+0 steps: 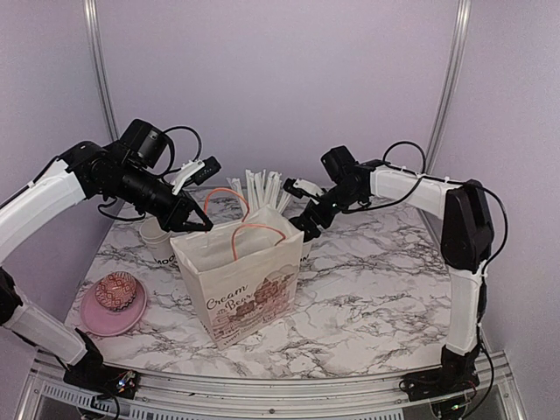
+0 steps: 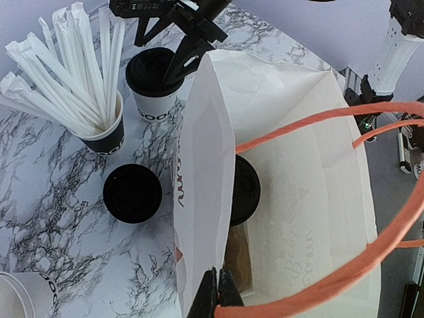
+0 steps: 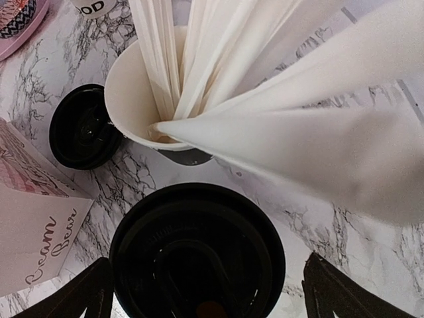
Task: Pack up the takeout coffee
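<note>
Three black lids are in play on the marble table [image 1: 367, 289]. One lidded cup [image 2: 246, 192] already sits down inside the paper bag [image 1: 241, 280], its lid peeking out past the bag's white wall in the left wrist view. The second lidded cup [image 3: 199, 252] stands on the table behind the bag, just beside the black cup of straws [image 2: 106, 136]. It has a white body with black lettering near the base. The third lid [image 2: 132, 193] is on the table between the straw cup and the bag, seen from straight above, so what's under it can't be made out.

The right gripper [image 3: 207, 268] hangs right over that second cup with its jaws spread wide, one finger on each side of the lid. Can't tell whether the fingers touch the cup, but nothing is being squeezed. The left gripper [image 2: 215, 298] is pinched tight on the bag's top rim, at the back, by the left end of the rear handle. The bag stands upright with its mouth open and the orange handles [image 2: 318, 126] arc over the opening. Its front has pink artwork and script lettering.

Other stuff: a pink plate [image 1: 94, 322] sits near the table's front left corner with a patterned round thing [image 1: 118, 290] on it. A lidless white cup [image 1: 157, 238] stands behind and left of the bag, under the left arm.
</note>
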{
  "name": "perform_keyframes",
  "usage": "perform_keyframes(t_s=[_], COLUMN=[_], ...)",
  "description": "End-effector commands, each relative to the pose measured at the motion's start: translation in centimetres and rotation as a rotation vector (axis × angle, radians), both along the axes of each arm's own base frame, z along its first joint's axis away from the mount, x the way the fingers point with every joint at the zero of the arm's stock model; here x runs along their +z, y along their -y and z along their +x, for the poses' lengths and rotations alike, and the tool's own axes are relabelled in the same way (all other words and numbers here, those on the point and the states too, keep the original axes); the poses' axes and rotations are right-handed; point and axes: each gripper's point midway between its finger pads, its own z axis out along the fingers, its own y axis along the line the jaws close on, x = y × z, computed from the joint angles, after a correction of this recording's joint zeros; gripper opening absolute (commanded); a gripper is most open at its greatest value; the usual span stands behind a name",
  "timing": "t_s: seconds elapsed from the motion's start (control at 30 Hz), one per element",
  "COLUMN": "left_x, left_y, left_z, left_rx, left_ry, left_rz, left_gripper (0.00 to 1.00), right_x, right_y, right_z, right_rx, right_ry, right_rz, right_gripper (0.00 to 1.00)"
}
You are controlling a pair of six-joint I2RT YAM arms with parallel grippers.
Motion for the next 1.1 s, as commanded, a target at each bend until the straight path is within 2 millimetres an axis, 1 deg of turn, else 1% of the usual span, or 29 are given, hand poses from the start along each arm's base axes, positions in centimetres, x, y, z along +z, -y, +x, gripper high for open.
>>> perform_keyframes(t_s=[0.0, 0.13, 0.3, 0.37, 0.5, 0.63, 0.73, 0.87, 0.93, 1.0, 1.07], left_x=[-1.0, -1.2, -1.3, -1.3, -1.2, -1.4, -1.6, -1.5, -1.3, -1.2, -1.2], left_y=[-0.5, -0.6, -0.5, -0.5, -0.4, -0.1, 0.1, 0.3, 0.3, 0.4, 0.4], left_z=[-0.7, -0.7, -0.7, -0.7, -0.6, -0.2, 0.1, 0.5, 0.7, 0.7, 0.6], left_rx=[-0.006, -0.007, -0.006, -0.008, -0.008, -0.008, -0.004, -0.002, 0.0, -0.001, -0.003], left_ry=[-0.048, -0.051, -0.054, -0.056, -0.055, -0.06, -0.06, -0.052, -0.048, -0.046, -0.048], left_rz=[0.029, 0.033, 0.034, 0.032, 0.031, 0.035, 0.042, 0.042, 0.04, 0.037, 0.034], left_gripper=[0.0, 0.0, 0.0, 0.0, 0.0, 0.0, 0.04, 0.13, 0.17, 0.17, 0.15], right_x=[2.4, 3.2, 1.4, 0.8, 0.6, 0.6, 0.2, -0.2, -0.3, -0.3, 0.2], right_y=[-0.9, -1.1, -0.8, -0.9, -0.6, -0.5, -0.3, -0.2, 0.0, 0.0, 0.1], right_z=[0.2, -0.1, 0.4, 0.5, 0.5, 0.0, -0.3, -0.6, -0.6, -0.6, -0.7], right_rx=[0.017, 0.032, 0.002, -0.004, -0.011, -0.001, 0.002, 0.002, -0.003, -0.008, -0.014], right_ry=[0.026, 0.045, 0.048, 0.039, 0.039, 0.03, 0.02, 0.013, 0.013, 0.014, 0.023], right_rz=[0.062, 0.077, 0.02, 0.007, -0.014, -0.023, -0.039, -0.054, -0.059, -0.057, -0.048], right_gripper=[0.98, 0.99, 0.99, 0.96, 0.93, 0.89, 0.9, 0.93, 0.9, 0.84, 0.78])
